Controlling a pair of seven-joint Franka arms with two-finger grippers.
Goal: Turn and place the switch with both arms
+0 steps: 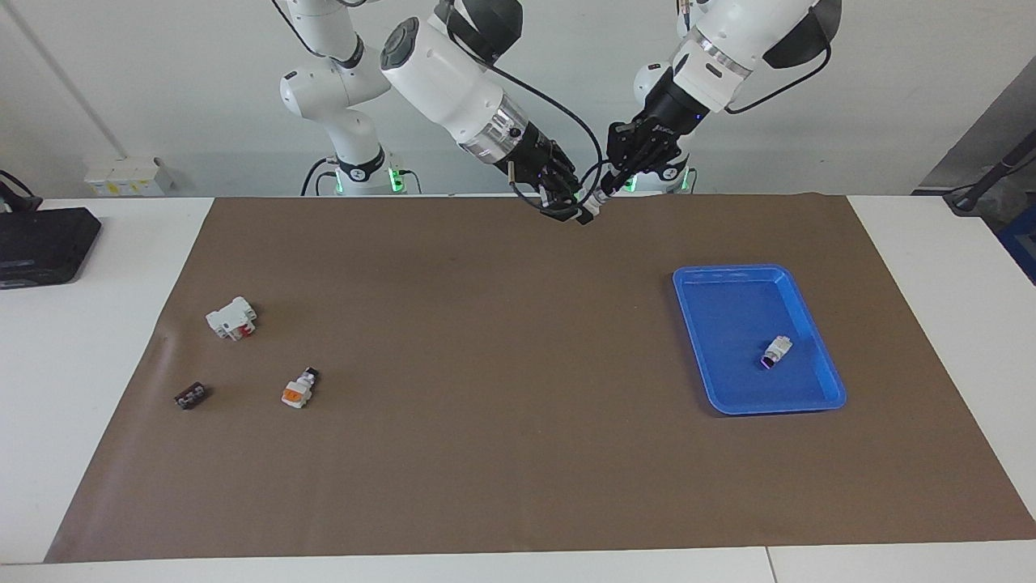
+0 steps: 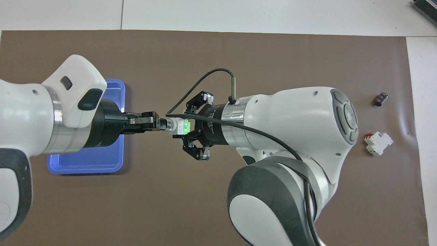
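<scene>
The switch (image 2: 181, 127), white with a bright green face up and a black knob at one end, hangs in the air between both grippers, over the middle of the brown mat. In the facing view the switch (image 1: 589, 209) is mostly covered. My right gripper (image 2: 187, 127) is shut on its white body, and it also shows in the facing view (image 1: 571, 206). My left gripper (image 2: 157, 124) is shut on the knob end, and in the facing view (image 1: 609, 186) it meets the switch from the blue tray's end of the table.
A blue tray (image 1: 817, 401) toward the left arm's end holds a white switch with a purple end (image 1: 775, 351). Toward the right arm's end lie an orange-faced switch (image 1: 298, 391), a white-and-red block (image 1: 231, 317) and a small dark part (image 1: 190, 396).
</scene>
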